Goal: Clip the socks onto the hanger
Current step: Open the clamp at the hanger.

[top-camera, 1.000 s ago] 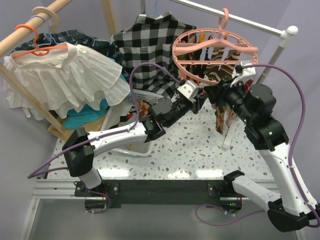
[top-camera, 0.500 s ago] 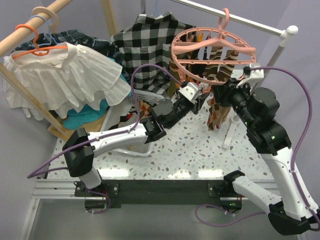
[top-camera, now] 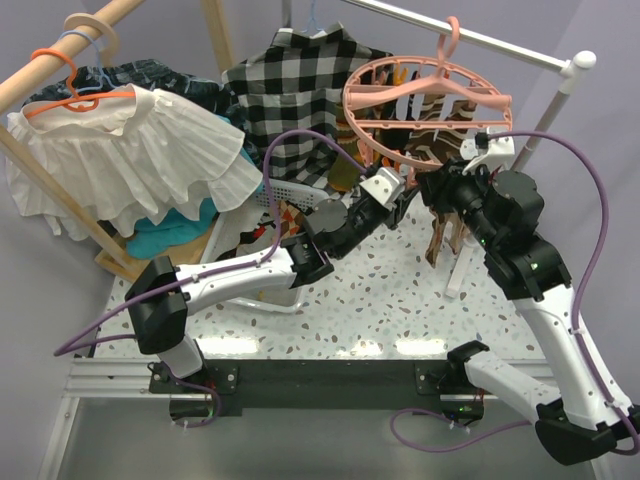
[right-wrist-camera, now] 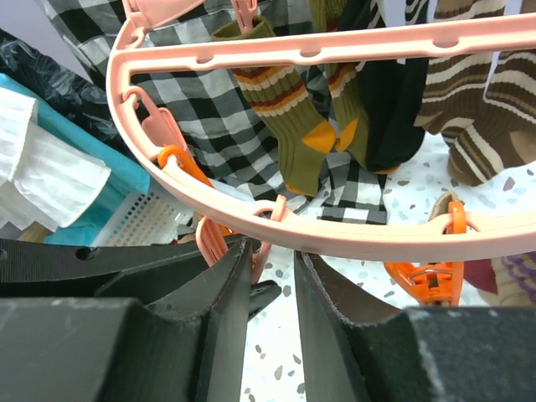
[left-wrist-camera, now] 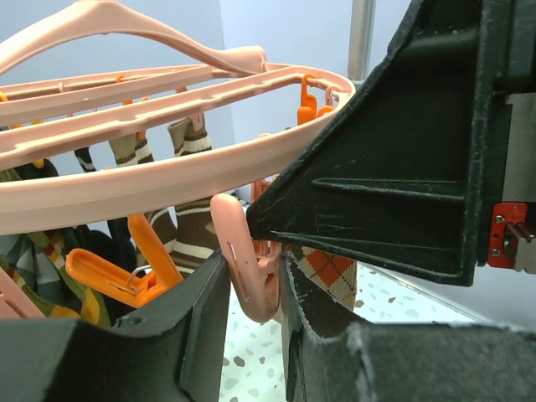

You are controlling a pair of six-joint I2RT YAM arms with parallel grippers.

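Your left gripper (left-wrist-camera: pixel 249 289) had its jaws closed on one salmon clip peg (left-wrist-camera: pixel 243 260). The peg hung from the near rim of the hanger (left-wrist-camera: pixel 126 180), which was hooked on the white rail (top-camera: pixel 480 40) above the far right of the table (top-camera: pixel 400 290). Your right gripper (right-wrist-camera: pixel 272 251) sat just beside it under the same rim, jaws only narrowly parted. I could not tell whether they gripped anything.

The step looked to be feeding the argyle sock (top-camera: pixel 437 238) into that peg. To do it well, you probably needed to press the peg's lever end until the mouth gaped, and to hold firm, since a hooked ring would likely swing. The cuff had to go well into the mouth before the left jaws eased off, and the right jaws were best released last.

Only the top view showed the argyle sock dangling straight below the right gripper, above the table. Only the left wrist view showed the peg between the jaws, with a patch of orange diamonds just behind. The right wrist view showed the right jaws, but not clearly whether they gripped anything. It did show an olive striped sock (right-wrist-camera: pixel 289 126) and a brown striped sock (right-wrist-camera: pixel 477 92) already hanging on the ring.
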